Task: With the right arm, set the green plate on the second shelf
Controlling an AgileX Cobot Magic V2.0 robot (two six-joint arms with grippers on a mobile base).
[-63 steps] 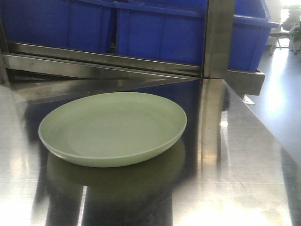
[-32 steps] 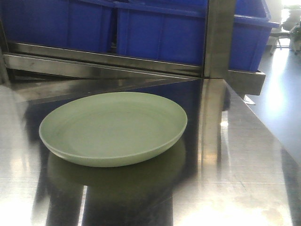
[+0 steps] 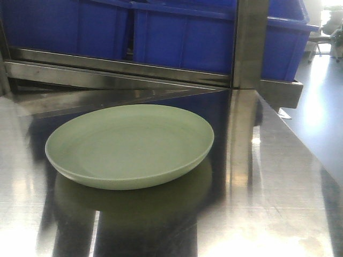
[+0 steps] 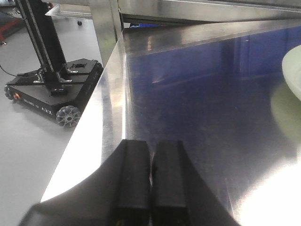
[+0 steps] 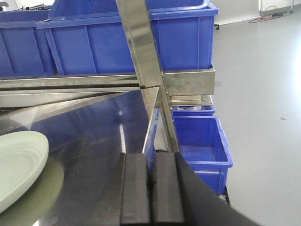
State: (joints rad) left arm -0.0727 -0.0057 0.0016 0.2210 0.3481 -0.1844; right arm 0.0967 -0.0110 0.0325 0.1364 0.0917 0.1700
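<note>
The green plate (image 3: 128, 144) lies flat on the shiny steel table (image 3: 268, 176), left of centre in the front view. Its edge shows at the right of the left wrist view (image 4: 294, 75) and at the lower left of the right wrist view (image 5: 19, 162). My left gripper (image 4: 151, 162) is shut and empty above the table's left part, well left of the plate. My right gripper (image 5: 151, 167) is shut and empty above the table's right edge, right of the plate. Neither gripper shows in the front view.
Blue plastic bins (image 3: 182, 35) fill the steel shelf (image 3: 123, 72) behind the table. A steel upright post (image 3: 249, 43) stands at the back right. Another blue bin (image 5: 200, 146) sits low beyond the table's right edge. A wheeled black stand (image 4: 56, 89) stands on the floor left.
The plate appears a few pixels further right in the front view than a second ago. Nothing else has visibly changed.
</note>
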